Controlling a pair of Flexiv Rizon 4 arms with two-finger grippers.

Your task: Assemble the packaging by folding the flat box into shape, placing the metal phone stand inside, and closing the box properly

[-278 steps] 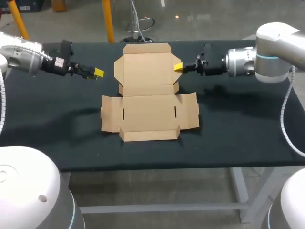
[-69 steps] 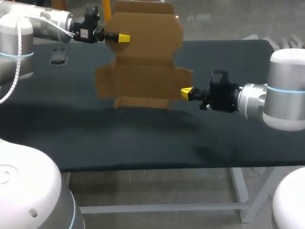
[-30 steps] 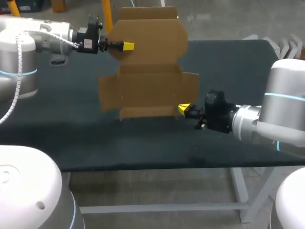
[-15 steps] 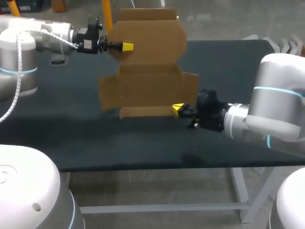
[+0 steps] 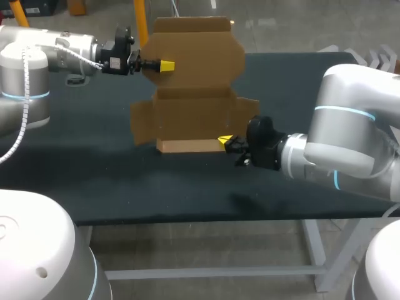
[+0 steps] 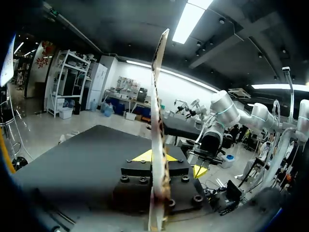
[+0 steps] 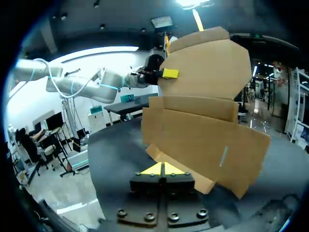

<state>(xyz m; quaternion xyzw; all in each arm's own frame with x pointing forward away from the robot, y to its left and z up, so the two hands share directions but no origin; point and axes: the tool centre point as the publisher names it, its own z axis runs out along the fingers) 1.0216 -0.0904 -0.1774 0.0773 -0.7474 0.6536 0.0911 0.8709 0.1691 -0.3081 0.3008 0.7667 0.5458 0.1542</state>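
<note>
The flat brown cardboard box (image 5: 194, 81) stands upright on the black table (image 5: 94, 181), with its bottom flap (image 5: 187, 146) resting on the cloth. My left gripper (image 5: 166, 65) is shut on the box's upper left edge; in the left wrist view the cardboard (image 6: 157, 121) runs edge-on between its yellow tips (image 6: 154, 155). My right gripper (image 5: 225, 141) is shut with nothing in it, low at the right end of the bottom flap. In the right wrist view its tips (image 7: 164, 169) sit right at the flap's edge, the box (image 7: 203, 116) rises ahead, and the left gripper (image 7: 170, 73) pinches it higher up. No phone stand is clearly visible.
There is a small grey shape over the table at the back left; I cannot tell what it is. My right arm's bulky body (image 5: 337, 150) covers the table's right side. Bare cloth lies in front of the box.
My right gripper has slid left and slightly up, to the right end of the bottom flap. The flap now shows paler, turned towards the front. The left gripper and box top have risen.
</note>
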